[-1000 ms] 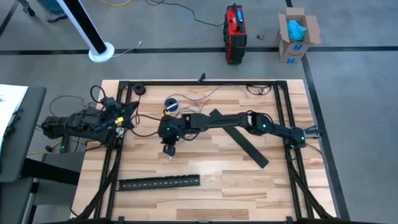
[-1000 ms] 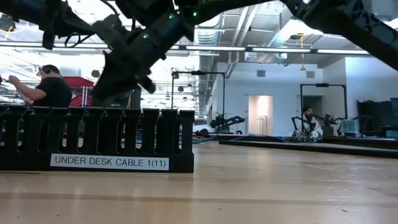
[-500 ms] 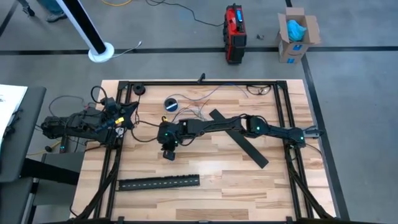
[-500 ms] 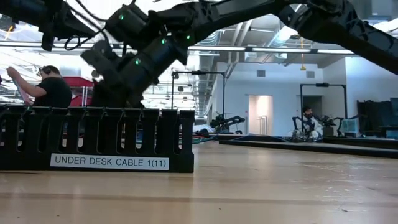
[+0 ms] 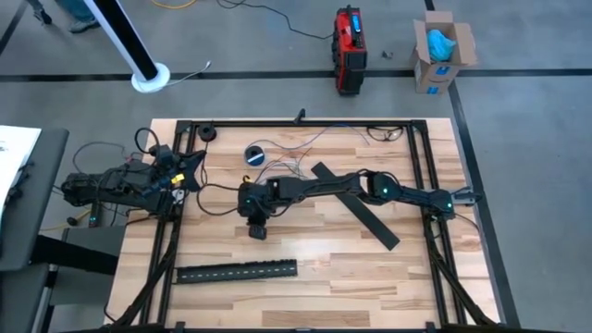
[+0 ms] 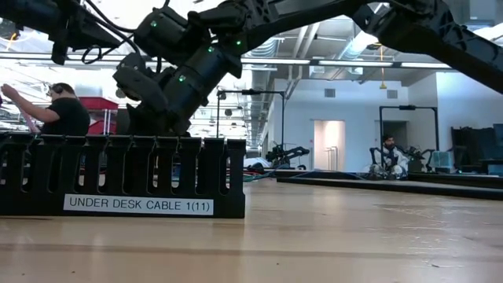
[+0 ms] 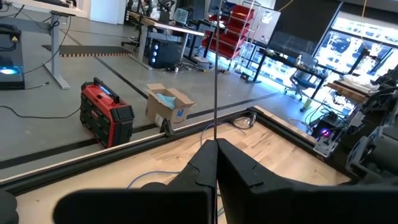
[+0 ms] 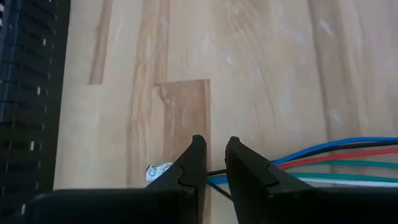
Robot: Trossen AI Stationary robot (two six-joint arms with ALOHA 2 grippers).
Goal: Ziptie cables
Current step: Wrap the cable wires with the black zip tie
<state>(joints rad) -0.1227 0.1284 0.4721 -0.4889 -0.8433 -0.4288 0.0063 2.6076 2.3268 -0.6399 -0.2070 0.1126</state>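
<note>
So far nothing looks tied: the thin coloured cables (image 8: pixel 348 160) lie loose at frame right, the right gripper (image 8: pixel 211 163) open narrowly above them; left gripper (image 7: pixel 216 163) closed, idle.

Cables (image 8: pixel 336 158): run off the right wrist view's edge; near ends pass under the right gripper's (image 8: pixel 211 163) fingers (image 8: pixel 194 163), hidden there. High view: cables (image 5: pixel 287 166) too thin to count or trace.

Small white tag (image 8: pixel 158 171) by the fingers: print too small to read.

Slotted strip (image 8: pixel 28 93): cut off at the frame edge.

Low view: right gripper behind the labelled duct (image 6: pixel 118 185), tips hidden.

Left gripper (image 7: pixel 216 163): thin dark line between the tips, too fine to identify.
</note>
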